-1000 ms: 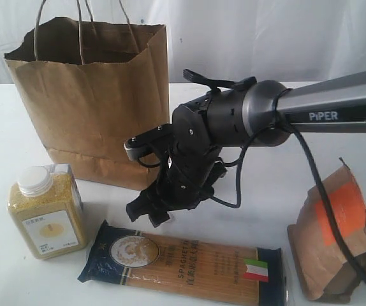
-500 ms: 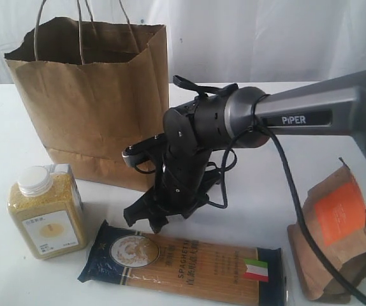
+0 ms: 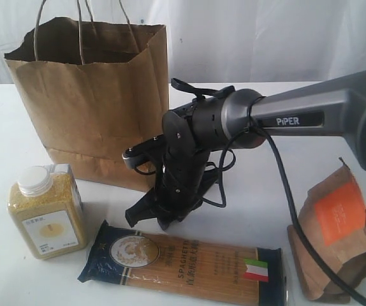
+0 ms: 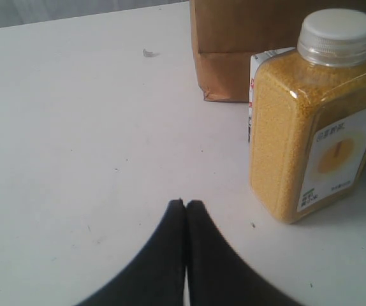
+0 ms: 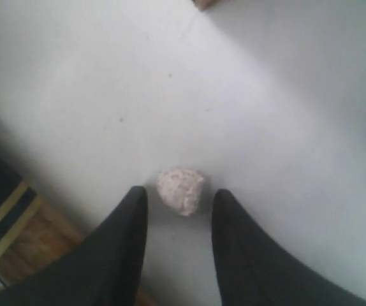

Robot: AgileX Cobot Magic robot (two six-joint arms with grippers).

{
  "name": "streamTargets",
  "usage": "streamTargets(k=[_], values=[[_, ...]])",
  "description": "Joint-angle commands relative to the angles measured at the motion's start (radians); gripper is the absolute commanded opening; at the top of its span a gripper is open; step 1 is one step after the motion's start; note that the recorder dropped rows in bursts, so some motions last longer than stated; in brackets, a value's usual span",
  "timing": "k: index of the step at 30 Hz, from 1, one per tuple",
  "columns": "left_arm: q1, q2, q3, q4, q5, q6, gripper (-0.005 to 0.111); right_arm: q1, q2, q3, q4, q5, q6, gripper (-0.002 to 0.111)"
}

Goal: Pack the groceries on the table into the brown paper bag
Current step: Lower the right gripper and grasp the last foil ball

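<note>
Nearest the exterior camera, the blue-ended spaghetti packet (image 3: 183, 264) lies flat at 6 o'clock on the white table (image 3: 266, 159). The yellow-grain bottle (image 3: 46, 217) stands upright at 8 o'clock and the orange-labelled pouch (image 3: 336, 233) at 4 o'clock. Just beyond the packet's far edge, the right gripper (image 5: 178, 196) hangs low over bare tabletop, its fingers partly spread and clasping nothing. A small pale lump (image 5: 182, 186) sits on the table between the tips, touching neither as far as the wrist view shows. The left gripper (image 4: 184, 205) hovers near the bottle with its fingers pressed together, empty-handed; a small carton (image 4: 264, 64) peeks out from behind the bottle. Farthest back, at 11 o'clock, the brown paper bag (image 3: 94, 108) stands open-mouthed, its cord handles (image 3: 39, 25) looped above the rim; its inside is hidden.

Every grocery in view is on the table, so packing looks to be at an early stage, with the packet the likely target. To take it cleanly, the right arm would do best to shift toward 6 o'clock and straddle the packet across its narrow width near the middle, so it lifts level. It should close gently, since dry pasta snaps. The lump is no grocery and is best left out of the grip. At the bag, the packet should go in end-first, clear of the handles.
</note>
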Motion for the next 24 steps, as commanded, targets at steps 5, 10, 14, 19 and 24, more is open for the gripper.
streamTargets(k=[5,10,14,19,24], values=[[0.004,-0.005,0.003,-0.001,-0.003,0.001,0.0,0.001,0.008,-0.024,0.005,-0.006,-0.037,0.045],[0.004,-0.005,0.003,-0.001,-0.003,0.001,0.0,0.001,0.008,-0.033,0.003,0.006,-0.059,0.049],[0.004,-0.005,0.003,-0.001,-0.003,0.001,0.0,0.001,0.008,-0.033,0.001,0.006,-0.059,0.046],[0.004,-0.005,0.003,-0.001,-0.003,0.001,0.0,0.001,0.008,-0.033,0.001,0.003,-0.078,0.039],[0.004,-0.005,0.003,-0.001,-0.003,0.001,0.0,0.001,0.008,-0.033,0.001,0.003,-0.082,0.03]])
